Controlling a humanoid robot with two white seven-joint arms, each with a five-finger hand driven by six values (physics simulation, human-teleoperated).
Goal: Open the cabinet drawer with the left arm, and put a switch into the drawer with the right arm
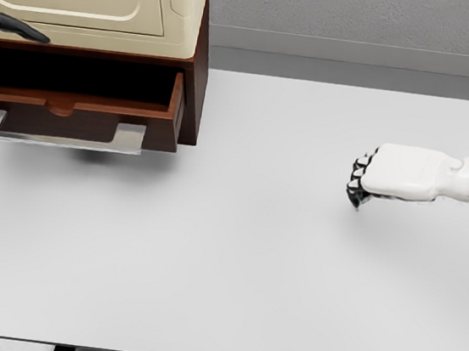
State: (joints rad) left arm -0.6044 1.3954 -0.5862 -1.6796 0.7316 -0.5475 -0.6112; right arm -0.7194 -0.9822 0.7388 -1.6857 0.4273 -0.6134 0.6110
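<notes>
One drawer [74, 87] stands open at upper left; my right hand [389, 173], mid-right, has its fingers curled, maybe pinching a small, light, rigid switch I can't see.

White table [248, 271] bearing wooden cabinet [191, 93]

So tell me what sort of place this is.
Probably a simulated test bench, not a real room: a plain white table against a grey wall, a wooden cabinet with its drawer pulled open, and a white robot hand.
</notes>
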